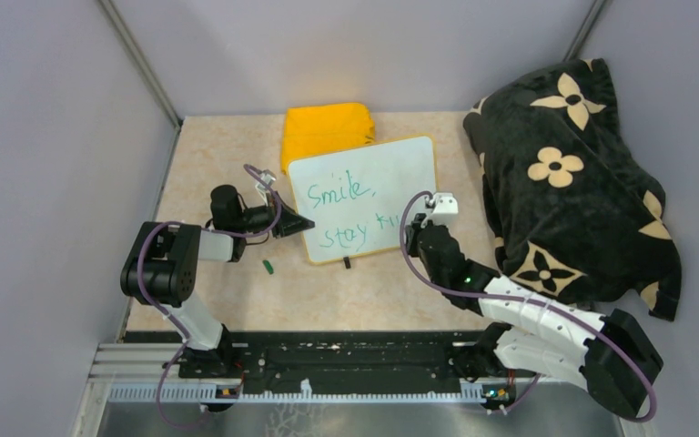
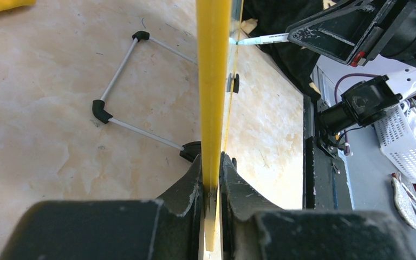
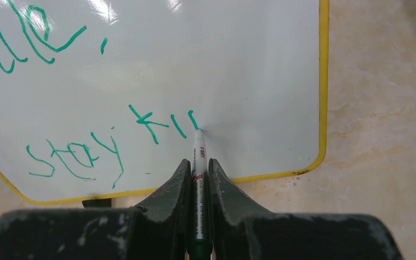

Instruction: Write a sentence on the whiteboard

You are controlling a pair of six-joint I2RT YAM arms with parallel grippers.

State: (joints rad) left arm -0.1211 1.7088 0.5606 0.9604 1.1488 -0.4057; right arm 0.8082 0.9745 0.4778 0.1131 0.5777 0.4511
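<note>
Both jaws clamp: left whiteboard (image 2: 214,81) rim, right marker (image 3: 199,162).

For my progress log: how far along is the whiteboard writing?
Done: "Smile," and "stay" stand in green on the whiteboard. In hand: the right hand presses the marker to the board after "ki" and a started stroke; the left hand clamps the board's edge. Left: the rest of that word.

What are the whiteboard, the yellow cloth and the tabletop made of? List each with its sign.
The whiteboard: glossy white coated face, glare patches show; rim looks yellow plastic. The yellow cloth: soft matte fabric, folded, rounded edges. The tabletop: beige marbled pattern, probably laminate or stone; cannot tell.
</note>
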